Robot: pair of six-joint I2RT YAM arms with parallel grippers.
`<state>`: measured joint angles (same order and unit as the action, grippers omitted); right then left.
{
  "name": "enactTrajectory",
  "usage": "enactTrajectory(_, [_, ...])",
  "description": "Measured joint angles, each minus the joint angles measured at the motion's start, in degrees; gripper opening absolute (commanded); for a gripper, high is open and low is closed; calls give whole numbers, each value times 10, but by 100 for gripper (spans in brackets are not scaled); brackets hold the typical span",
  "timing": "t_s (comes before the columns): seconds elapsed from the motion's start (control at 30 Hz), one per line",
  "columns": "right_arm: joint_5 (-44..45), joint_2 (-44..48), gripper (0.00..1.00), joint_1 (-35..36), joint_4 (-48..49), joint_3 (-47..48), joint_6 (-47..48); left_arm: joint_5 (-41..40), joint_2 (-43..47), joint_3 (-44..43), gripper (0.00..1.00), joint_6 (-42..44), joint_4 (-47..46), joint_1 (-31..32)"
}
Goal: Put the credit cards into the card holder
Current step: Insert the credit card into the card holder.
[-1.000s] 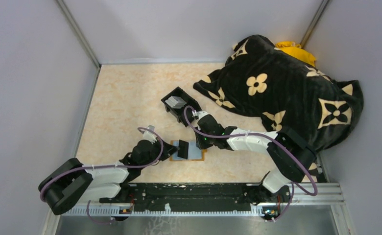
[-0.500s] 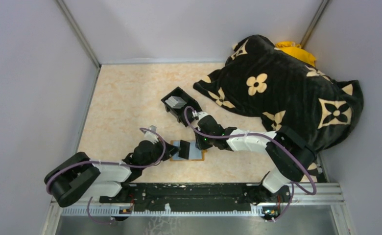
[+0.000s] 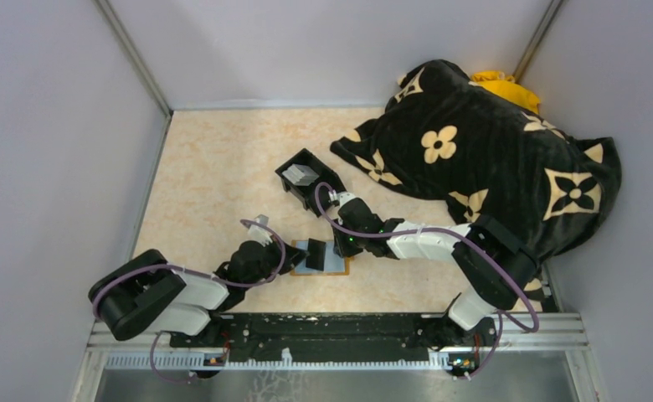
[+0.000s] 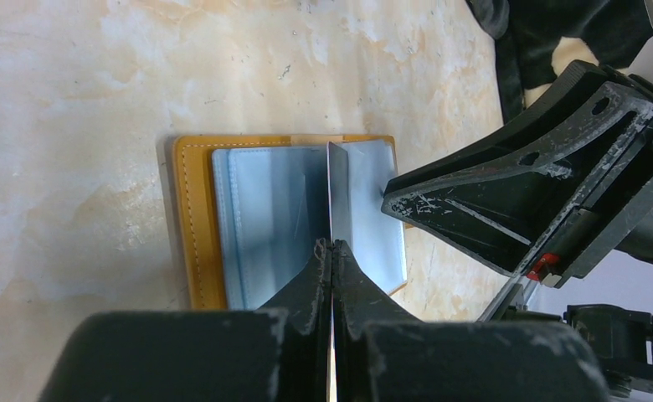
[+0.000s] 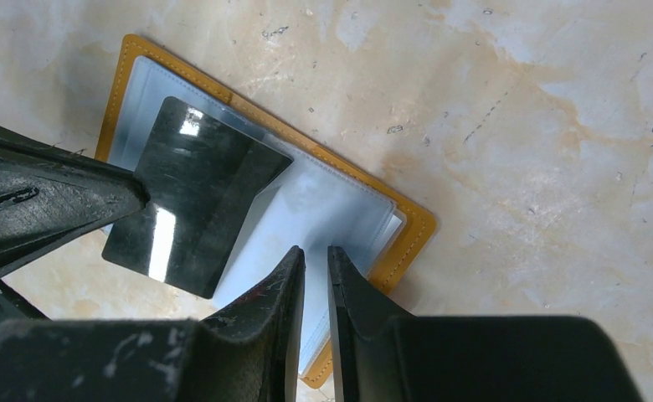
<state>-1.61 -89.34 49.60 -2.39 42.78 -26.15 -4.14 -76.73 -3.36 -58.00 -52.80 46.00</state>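
The card holder point(image 3: 335, 263) lies open on the table, orange rim point(image 5: 407, 219) round pale blue pockets point(image 4: 264, 209). My left gripper point(image 4: 331, 244) is shut on one credit card point(image 4: 332, 188), held on edge over the holder's middle. That card looks dark and glossy in the right wrist view point(image 5: 193, 197). My right gripper point(image 5: 315, 251) sits over the holder's right panel, jaws a narrow slit apart, with the blue panel showing through the gap. More pale credit cards point(image 3: 300, 174) lie in the black box point(image 3: 309, 189).
A big black blanket with tan flowers point(image 3: 491, 159) covers the right back of the table, with something yellow point(image 3: 503, 85) behind it. The black box stands just beyond the right wrist. Grey walls close in on the left, right and back.
The left arm's rear part has swung to the right while its gripper stays at the holder with the card. The right arm has held still.
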Motion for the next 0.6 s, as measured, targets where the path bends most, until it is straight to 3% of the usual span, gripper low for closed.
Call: enactTrajectory(0.6, [0, 0, 17, 0, 0, 0, 0, -10, -66, 1, 0, -5, -73, 11])
